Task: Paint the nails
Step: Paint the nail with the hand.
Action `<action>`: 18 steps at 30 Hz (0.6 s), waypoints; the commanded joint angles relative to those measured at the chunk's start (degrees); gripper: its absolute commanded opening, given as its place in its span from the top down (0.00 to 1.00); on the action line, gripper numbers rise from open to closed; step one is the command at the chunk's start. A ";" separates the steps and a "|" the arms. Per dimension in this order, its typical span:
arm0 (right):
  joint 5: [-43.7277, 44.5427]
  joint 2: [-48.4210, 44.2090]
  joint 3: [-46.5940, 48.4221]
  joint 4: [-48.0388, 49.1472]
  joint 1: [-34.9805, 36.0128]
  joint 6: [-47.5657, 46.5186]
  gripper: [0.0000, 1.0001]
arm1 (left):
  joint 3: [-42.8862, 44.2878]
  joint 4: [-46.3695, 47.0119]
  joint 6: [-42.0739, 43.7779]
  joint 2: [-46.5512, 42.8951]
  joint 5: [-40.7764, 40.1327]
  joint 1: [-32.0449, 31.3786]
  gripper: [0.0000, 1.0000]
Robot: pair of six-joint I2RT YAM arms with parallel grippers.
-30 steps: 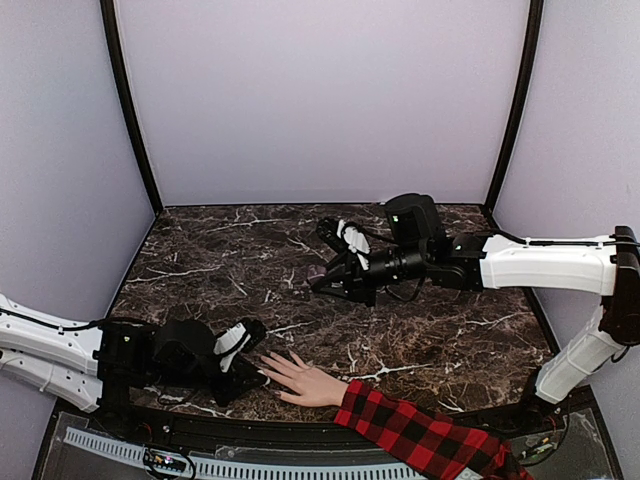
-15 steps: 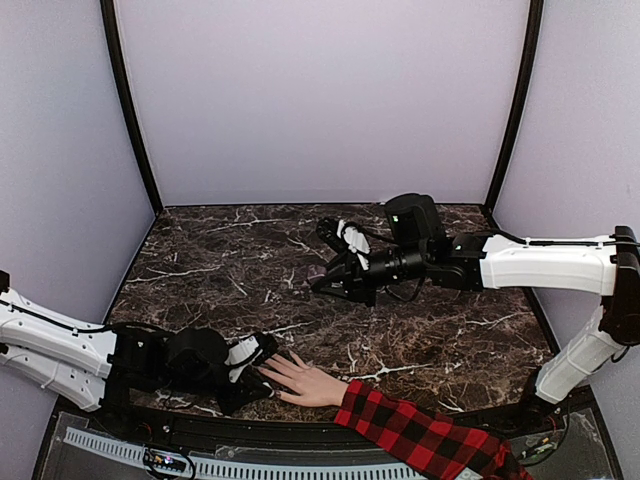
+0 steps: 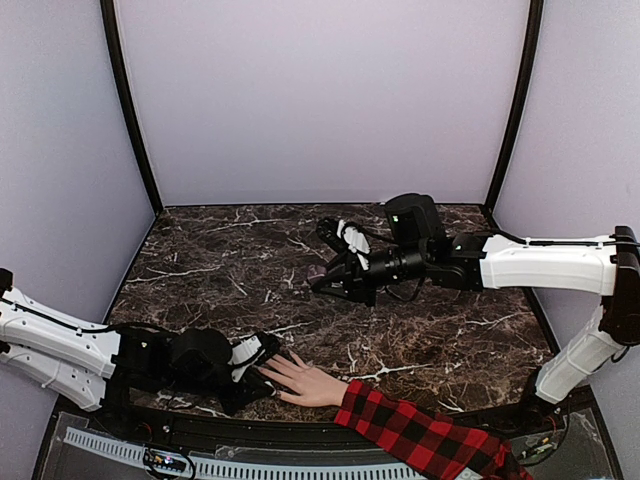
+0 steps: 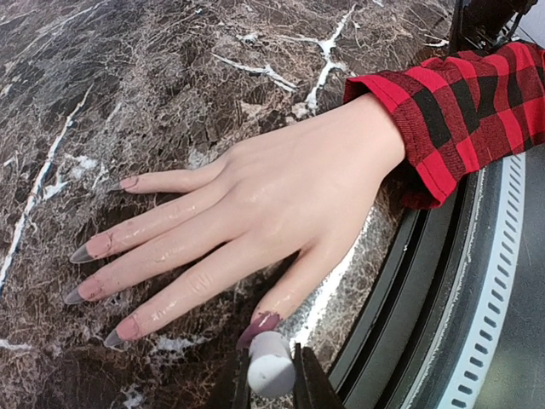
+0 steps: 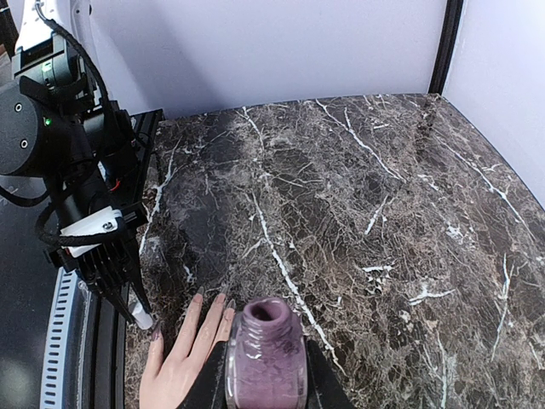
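Note:
A pale hand point(image 4: 289, 196) in a red-and-black plaid sleeve point(image 4: 464, 102) lies flat on the marble table, fingers spread. Its thumb nail point(image 4: 258, 326) is wet purple; the other nails point(image 4: 100, 245) look pinkish with grey tips. My left gripper point(image 4: 271, 375) is shut on the white brush cap point(image 4: 271, 368), held right at the thumb nail. The brush itself is hidden under the cap. In the top view my left gripper point(image 3: 258, 362) sits at the hand's fingertips point(image 3: 275, 368). My right gripper point(image 5: 266, 375) is shut on an uncapped purple polish bottle point(image 5: 266, 354), held upright over mid-table point(image 3: 316, 272).
A black rail and a grey perforated strip point(image 4: 498, 281) run along the table's near edge, just right of the thumb. Lilac walls point(image 3: 320, 100) close in the back and both sides. The sleeve point(image 3: 420, 435) crosses the near edge at the front right.
My left gripper has come down a little, bringing the cap to the hand's thumb. The right arm and the bottle have not moved.

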 commanded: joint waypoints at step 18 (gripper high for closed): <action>-0.03 0.23 -0.05 1.81 -0.48 -0.26 1.00 | 1.08 1.61 -0.44 -0.77 -1.22 -0.29 1.00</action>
